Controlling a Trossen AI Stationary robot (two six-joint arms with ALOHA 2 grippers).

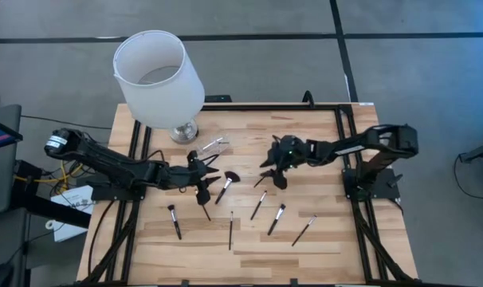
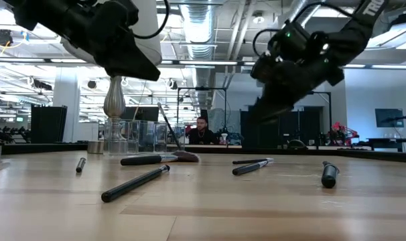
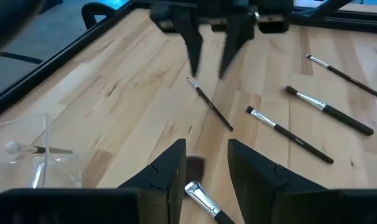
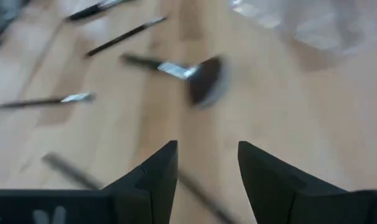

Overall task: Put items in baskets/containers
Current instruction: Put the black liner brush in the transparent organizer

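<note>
Brushes mostly loose on tabletop [image 1: 321, 243]; fan brush [image 1: 226, 184] mid-table. Clear cup [image 1: 212, 146] beside lamp [image 1: 159, 77] holds maybe one. Left tool [image 1: 200, 190], right tool [image 1: 275, 177] both open, empty, above brushes. Most work remains.

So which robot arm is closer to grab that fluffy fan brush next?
Probably the left. The left gripper hangs open right beside the fan brush, with its head between the fingers in the left wrist view. The right gripper is farther away.

Loose brushes [image 1: 230, 229] near upright cup [image 1: 213, 146]
</note>
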